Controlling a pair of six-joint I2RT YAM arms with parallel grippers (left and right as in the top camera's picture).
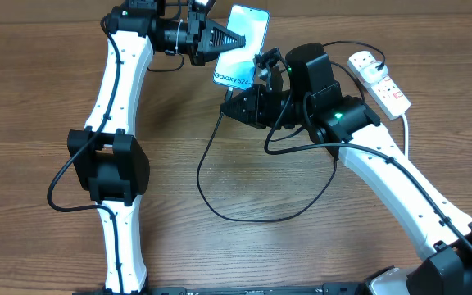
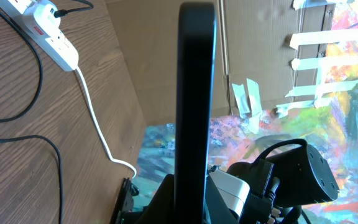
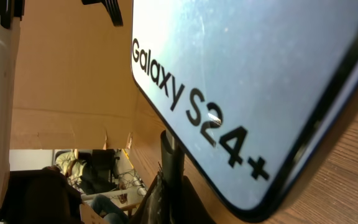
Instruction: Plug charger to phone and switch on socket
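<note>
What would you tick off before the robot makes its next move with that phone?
1. Phone held up off the table by left gripper: ok.
2. Charger tip pinched in right gripper: ok.
3. Tip close under the phone's bottom edge: ok.
4. Tip seated in the phone's port: cannot tell, the joint is hidden.
5. Charger plug in socket: ok.
6. Socket switch on: cannot tell.
</note>
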